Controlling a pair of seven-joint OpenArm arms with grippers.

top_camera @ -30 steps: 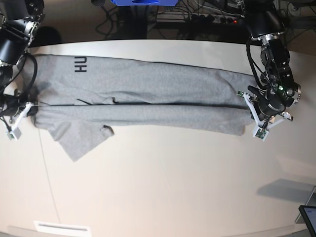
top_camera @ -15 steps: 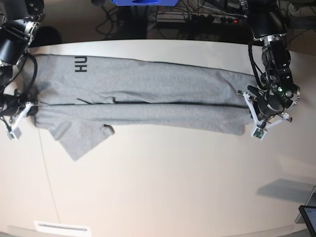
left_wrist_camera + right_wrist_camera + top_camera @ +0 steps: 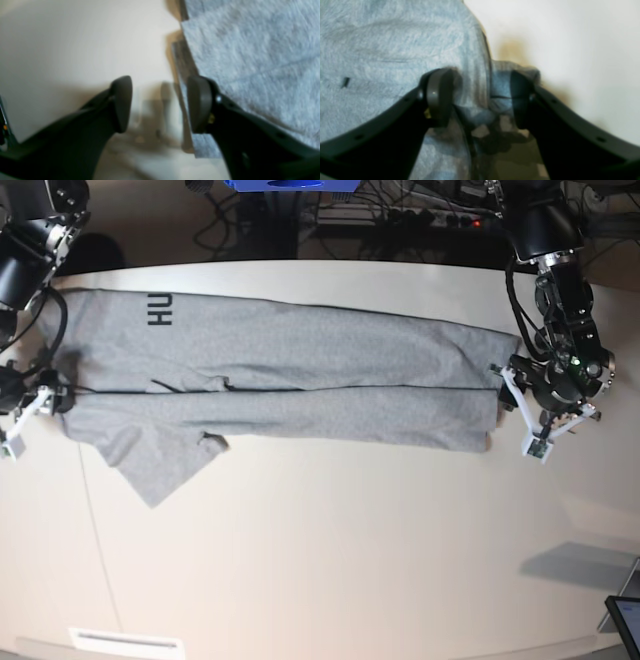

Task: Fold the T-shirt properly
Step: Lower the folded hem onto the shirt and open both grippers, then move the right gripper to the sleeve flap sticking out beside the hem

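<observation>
At the left edge of the base view the right gripper (image 3: 40,395) sits at the end of the T-shirt (image 3: 300,375) where the black lettering (image 3: 162,310) lies, and its wrist view shows the jaws spread, with the fingers (image 3: 437,97) straddling a bunched ridge of grey cloth that neither pad seems to pinch. The shirt itself lies flat on the pale table (image 3: 330,560), stretched into a long band across the upper half, with a seam line running along its length where one side appears folded over, and a loose sleeve flap (image 3: 150,465) sticking out below the band near that left end. Moving right, the cloth lies fairly smooth up to its far edge, where the left gripper (image 3: 520,405) hovers just beside the hem; its wrist camera shows the jaws apart, one finger over bare table and the other over the layered edge of fabric, nothing between them. The risks I judge from here: the stray sleeve could leave the next fold lopsided if it is not tucked in, the bunched cloth between the right fingers could snag and drag the band askew as that arm lifts away, and a regrip at the right end could catch only the top layer and peel the fold open.
</observation>
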